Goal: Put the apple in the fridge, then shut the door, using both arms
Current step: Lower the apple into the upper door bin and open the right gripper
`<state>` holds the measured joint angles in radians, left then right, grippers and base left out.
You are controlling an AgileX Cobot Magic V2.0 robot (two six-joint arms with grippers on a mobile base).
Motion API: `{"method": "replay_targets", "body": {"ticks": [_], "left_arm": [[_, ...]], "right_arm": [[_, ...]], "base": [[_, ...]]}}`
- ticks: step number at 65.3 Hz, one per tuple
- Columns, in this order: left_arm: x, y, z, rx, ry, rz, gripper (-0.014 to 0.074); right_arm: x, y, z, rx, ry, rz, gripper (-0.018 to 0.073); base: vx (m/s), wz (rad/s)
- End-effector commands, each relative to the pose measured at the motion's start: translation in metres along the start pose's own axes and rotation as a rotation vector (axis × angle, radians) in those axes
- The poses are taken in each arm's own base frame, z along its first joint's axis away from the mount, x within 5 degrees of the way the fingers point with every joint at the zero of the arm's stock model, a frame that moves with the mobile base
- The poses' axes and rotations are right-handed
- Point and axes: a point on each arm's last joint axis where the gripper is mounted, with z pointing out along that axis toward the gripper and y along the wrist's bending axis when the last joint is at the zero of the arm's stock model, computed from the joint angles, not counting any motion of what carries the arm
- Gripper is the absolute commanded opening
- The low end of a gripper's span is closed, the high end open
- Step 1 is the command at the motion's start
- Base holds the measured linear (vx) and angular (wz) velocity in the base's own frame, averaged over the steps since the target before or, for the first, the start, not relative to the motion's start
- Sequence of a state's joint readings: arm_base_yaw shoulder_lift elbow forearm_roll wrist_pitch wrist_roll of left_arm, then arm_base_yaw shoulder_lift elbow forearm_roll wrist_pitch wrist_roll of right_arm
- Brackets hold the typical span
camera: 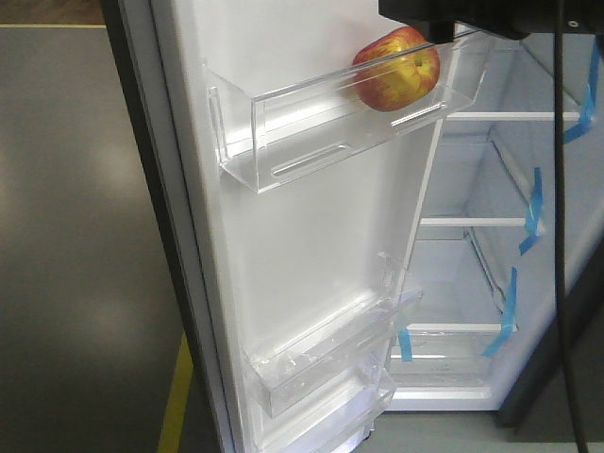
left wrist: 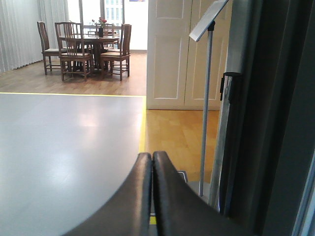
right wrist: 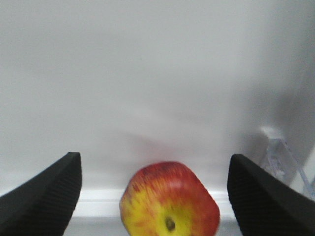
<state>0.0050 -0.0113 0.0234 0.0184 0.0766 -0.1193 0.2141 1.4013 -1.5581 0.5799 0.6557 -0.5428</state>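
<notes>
The red-and-yellow apple rests in the clear top bin on the white inner lining of the open door. In the right wrist view the apple lies low between the wide-apart fingers of my right gripper, which is open and touches neither side of it. The right arm's black end hangs just above the bin. My left gripper is shut on nothing, beside the door's dark outer face. The white inside of the fridge shows to the right.
Lower clear door bins sit under the apple's bin. Glass shelves with blue tape strips fill the fridge. A black cable hangs at right. A thin sign stand and a dining set lie beyond the grey floor.
</notes>
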Motion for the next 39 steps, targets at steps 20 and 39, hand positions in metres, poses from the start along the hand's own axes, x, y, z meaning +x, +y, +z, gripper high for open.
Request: {"method": "replay_targets", "body": {"ticks": [20,39], "left_arm": [[0.002,0.0,0.0,0.013,-0.063,-0.012,-0.0006],[0.002,0.0,0.0,0.013,-0.063,-0.012,-0.0006]], "right_arm": [[0.019,0.008,-0.096,0.278,0.073,0.045,0.0554],[0.085,0.026,-0.14,0.305,0.121,0.091,0.0504]], "base": [[0.0,0.0],[0.0,0.0]]}}
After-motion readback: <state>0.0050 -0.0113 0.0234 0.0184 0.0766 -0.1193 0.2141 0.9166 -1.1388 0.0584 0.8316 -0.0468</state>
